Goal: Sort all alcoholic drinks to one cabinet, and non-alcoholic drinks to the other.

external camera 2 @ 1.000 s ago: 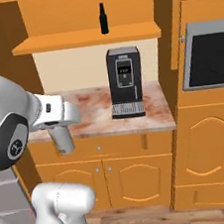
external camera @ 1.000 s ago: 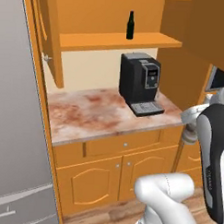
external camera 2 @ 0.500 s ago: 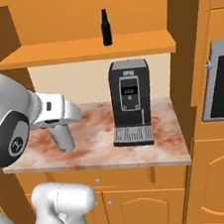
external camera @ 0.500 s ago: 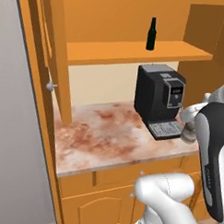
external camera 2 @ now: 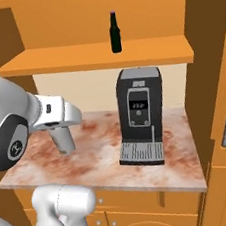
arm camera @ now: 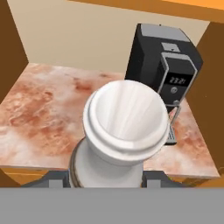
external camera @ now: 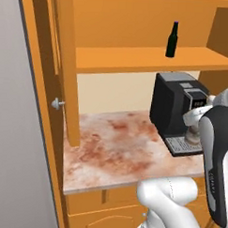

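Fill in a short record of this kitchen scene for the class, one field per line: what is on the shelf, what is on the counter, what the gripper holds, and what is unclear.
shelf: dark bottle, upright, alone on the orange shelf
counter: black coffee machine on the marbled counter
gripper: gripper closed around a white cup, held above the counter
unclear: nothing in particular

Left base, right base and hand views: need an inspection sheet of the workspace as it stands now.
Surface: marble counter, bare apart from the coffee machine.
Job's things: dark bottle upright on the open shelf; white cup in the pincer.
Clutter: black coffee machine on the counter's right.
Grippers: pincer shut on the white cup, above the counter.
Cables: nothing seen.
Surroundings: wooden cabinets, open door with knob on the left.
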